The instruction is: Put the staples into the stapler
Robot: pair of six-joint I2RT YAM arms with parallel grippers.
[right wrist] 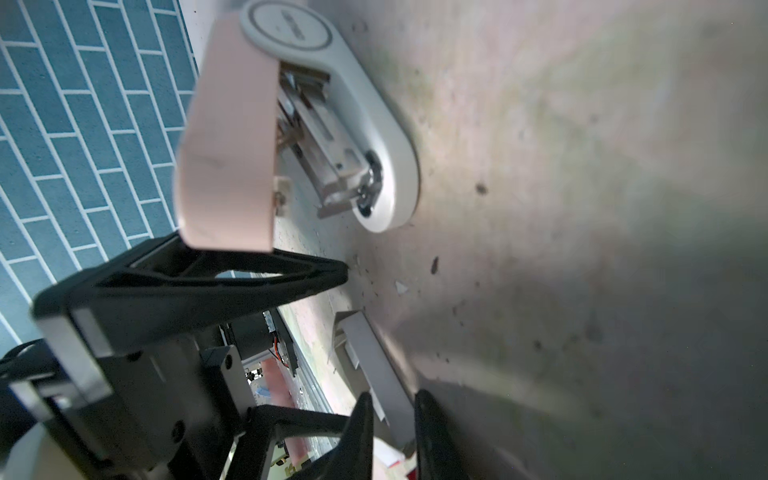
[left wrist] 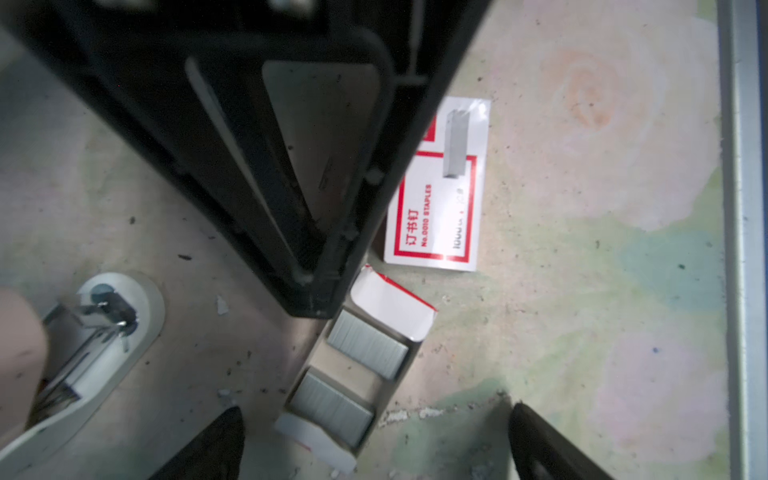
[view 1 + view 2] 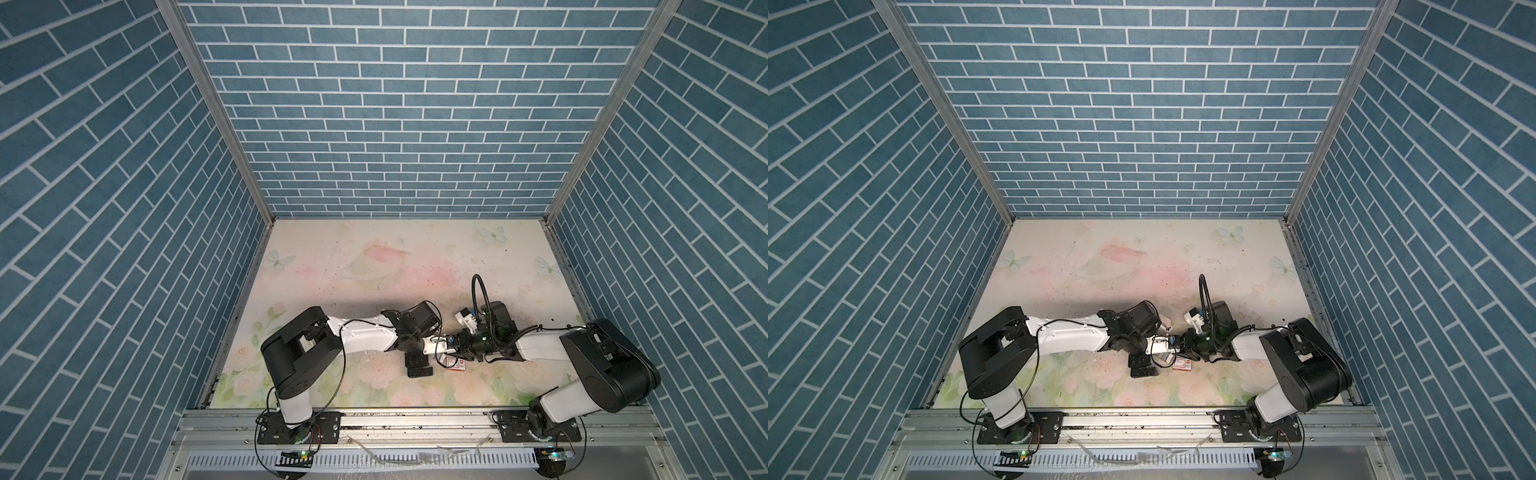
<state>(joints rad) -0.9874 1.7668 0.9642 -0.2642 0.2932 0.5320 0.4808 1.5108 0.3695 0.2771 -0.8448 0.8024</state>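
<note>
Left gripper (image 2: pixel 376 409) spread wide above the staples (image 2: pixel 365 351), two grey blocks in an open inner tray (image 2: pixel 390 309). Nearby, opened stapler (image 1: pixel 374 124), pink lid raised. Beside the tray, red-and-white box (image 2: pixel 440 195). Right gripper (image 1: pixel 394 397) pinched narrow on the tray's edge, one finger blocking much of the left wrist view. Staples too small to make out in both top views.

Red-and-white box (image 2: pixel 436 199), flat on the table near the middle, left wrist view: red characters "订书钉", beside them "No.0010 STAPLES", then a figure starting "1000", rest blurred. Stapler (image 1: pixel 386 137), right wrist view: lettering on the white base's round emblem, illegible.
</note>
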